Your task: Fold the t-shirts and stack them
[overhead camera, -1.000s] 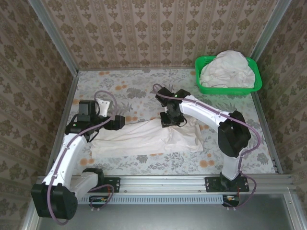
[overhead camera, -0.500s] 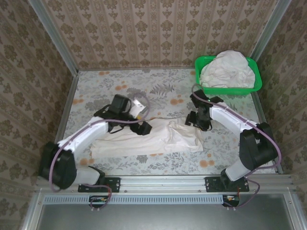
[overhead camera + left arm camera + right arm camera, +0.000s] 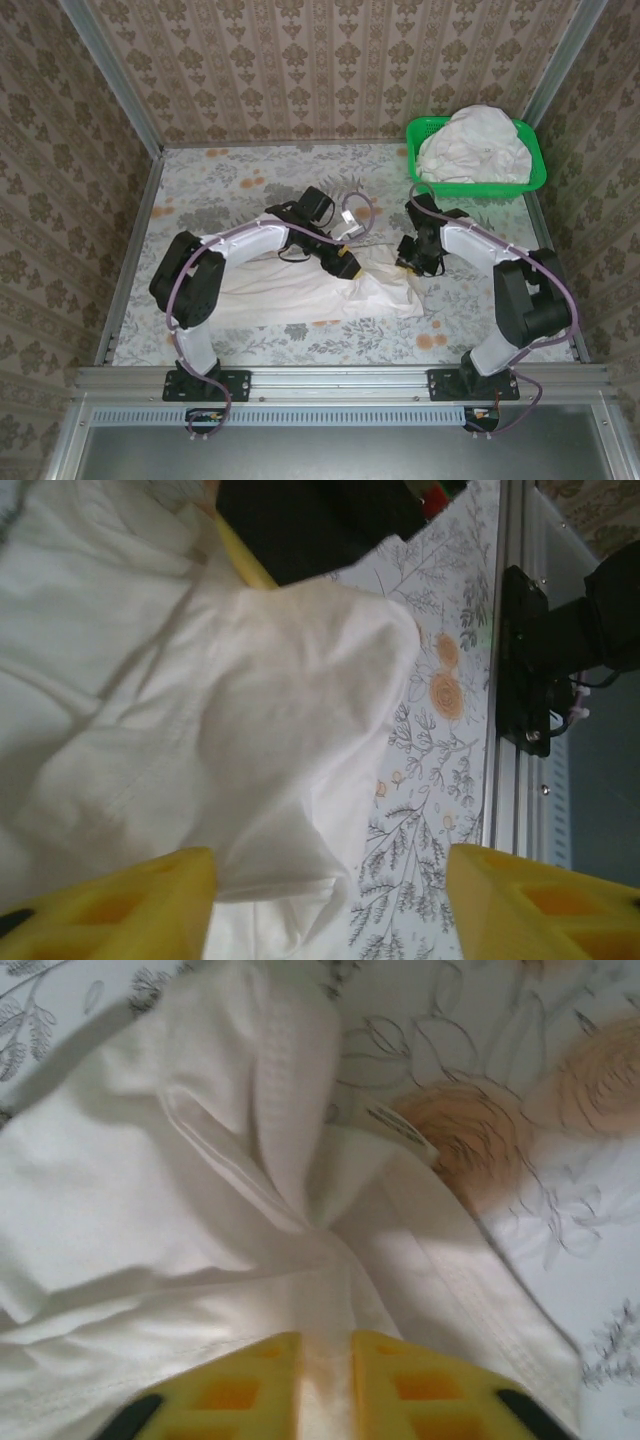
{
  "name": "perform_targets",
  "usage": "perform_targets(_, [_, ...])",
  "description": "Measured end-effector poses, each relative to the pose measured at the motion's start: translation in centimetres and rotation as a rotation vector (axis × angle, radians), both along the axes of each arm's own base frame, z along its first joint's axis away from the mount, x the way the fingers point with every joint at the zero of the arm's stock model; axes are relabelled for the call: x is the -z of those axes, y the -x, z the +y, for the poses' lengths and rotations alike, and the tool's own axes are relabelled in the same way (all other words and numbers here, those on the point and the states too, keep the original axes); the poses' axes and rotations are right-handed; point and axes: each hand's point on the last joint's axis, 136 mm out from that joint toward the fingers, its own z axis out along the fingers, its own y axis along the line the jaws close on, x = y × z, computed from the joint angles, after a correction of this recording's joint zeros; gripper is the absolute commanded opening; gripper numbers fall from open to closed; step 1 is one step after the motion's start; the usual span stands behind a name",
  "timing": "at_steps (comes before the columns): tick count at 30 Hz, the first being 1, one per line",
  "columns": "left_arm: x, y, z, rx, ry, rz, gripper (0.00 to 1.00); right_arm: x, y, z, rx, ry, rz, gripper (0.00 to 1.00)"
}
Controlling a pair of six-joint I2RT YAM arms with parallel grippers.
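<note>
We saw a robot test cell dressed like a home: around the flower-printed table (image 3: 220, 185) stood wallpapered panels (image 3: 330, 70) between metal posts (image 3: 118, 78), and an aluminium rail (image 3: 340, 382) ran along the table's near edge.

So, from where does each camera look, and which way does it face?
Top external: above and behind the bases, looking down on the flowered table; both arms show, left gripper, right gripper.
Left wrist: above the white cotton t-shirt, facing down; its yellow fingers stand apart.
Right wrist: close over the same t-shirt, facing down; its yellow fingers pinch a fold.
Shared: both wrist views show that t-shirt on the flowered table.
</note>
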Motion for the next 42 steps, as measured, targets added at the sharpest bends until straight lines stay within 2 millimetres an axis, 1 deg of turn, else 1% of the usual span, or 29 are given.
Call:
perform_targets(1, [0.3,0.1,-0.1,-0.004,-0.01,0.014,0.46,0.0,-0.2,0.1,-0.009,-0.002,-0.002,0.0])
perform_targets(2, [0.5,0.2,-0.2,-0.004,-0.014,0.019,0.39,-0.1,-0.4,0.2,-0.011,-0.004,-0.004,0.0])
perform_targets(5, [1.2,0.0,-0.1,-0.033,-0.039,0.03,0.14,-0.5,-0.8,0.3,-0.02,-0.005,-0.022,0.0])
perform_targets(7, [1.7,-0.2,0.1,-0.055,-0.051,0.027,0.05,-0.9,-1.2,0.4,-0.029,-0.007,-0.036,0.0])
perform_targets(8, [2.1,-0.3,0.2,-0.07,-0.063,0.034,0.03,-1.1,-1.4,0.4,-0.033,-0.009,-0.047,0.0])
perform_targets(10, [2.7,-0.2,0.5,-0.087,-0.082,0.045,0.0,-1.6,-1.9,0.6,-0.039,-0.014,-0.073,0.0])
perform_targets(15, [3.9,-0.5,0.9,-0.128,-0.113,0.045,0.0,-3.3,-3.2,0.8,-0.047,-0.023,-0.165,0.0])
perform_targets(19, [4.9,-0.7,1.7,-0.157,-0.141,0.047,0.0,-5.0,-4.7,0.7,-0.041,-0.022,-0.262,0.0])
perform_targets(22, [5.6,-1.1,2.4,-0.182,-0.164,0.046,0.0,-5.1,-5.6,0.7,-0.038,-0.014,-0.299,0.0])
perform_targets(24, [5.8,-1.4,2.9,-0.199,-0.174,0.043,0.0,-4.5,-6.0,0.8,-0.037,-0.01,-0.296,0.0])
perform_targets(26, [5.7,-1.9,3.1,-0.213,-0.176,0.037,0.0,-3.3,-6.4,0.8,-0.037,-0.002,-0.273,0.05])
perform_targets(27, [5.7,-1.9,3.2,-0.216,-0.178,0.035,0.0,-2.7,-6.5,0.8,-0.037,0.002,-0.262,0.12])
perform_targets(28, [5.7,-2.1,3.3,-0.221,-0.179,0.032,0.0,-2.0,-6.6,0.9,-0.038,0.006,-0.244,0.26])
perform_targets(29, [5.7,-2.2,3.4,-0.224,-0.182,0.03,0.0,-1.4,-6.6,0.9,-0.04,0.011,-0.229,0.37])
perform_targets(30, [5.7,-2.2,3.4,-0.225,-0.183,0.028,0.0,-1.0,-6.6,0.9,-0.042,0.015,-0.218,0.44])
perform_targets(31, [5.7,-2.3,3.4,-0.229,-0.185,0.022,0.04,-0.8,-6.5,0.8,-0.048,0.021,-0.214,0.5])
perform_targets(32, [5.5,-2.5,3.5,-0.235,-0.186,0.011,0.09,-0.8,-6.4,0.7,-0.052,0.03,-0.213,0.53])
perform_targets(33, [5.3,-2.6,3.6,-0.243,-0.187,-0.003,0.16,-1.0,-6.4,0.6,-0.055,0.036,-0.22,0.56])
perform_targets(34, [4.7,-2.8,3.7,-0.256,-0.181,-0.02,0.27,-1.6,-6.3,0.6,-0.062,0.044,-0.233,0.58])
perform_targets(35, [3.9,-2.9,3.9,-0.268,-0.169,-0.044,0.34,-2.3,-6.2,0.6,-0.069,0.05,-0.253,0.6])
perform_targets(36, [3.2,-3.0,4.2,-0.279,-0.155,-0.063,0.39,-3.1,-6.1,0.6,-0.075,0.056,-0.277,0.61])
perform_targets(37, [2.3,-3.2,4.7,-0.3,-0.138,-0.086,0.48,-4.2,-5.9,0.8,-0.091,0.062,-0.31,0.61])
perform_targets(39, [0.5,-3.7,5.9,-0.344,-0.102,-0.132,0.63,-6.2,-5.2,1.6,-0.126,0.066,-0.367,0.61])
perform_targets(40, [-0.2,-4.1,6.6,-0.37,-0.087,-0.153,0.7,-7.1,-4.7,2.4,-0.155,0.065,-0.395,0.6])
perform_targets(41, [-0.8,-4.6,7.4,-0.403,-0.076,-0.168,0.76,-7.7,-4.2,3.3,-0.188,0.06,-0.413,0.59])
perform_targets(42, [-1.2,-4.9,8.2,-0.426,-0.072,-0.183,0.8,-7.9,-3.8,4.1,-0.217,0.055,-0.421,0.59])
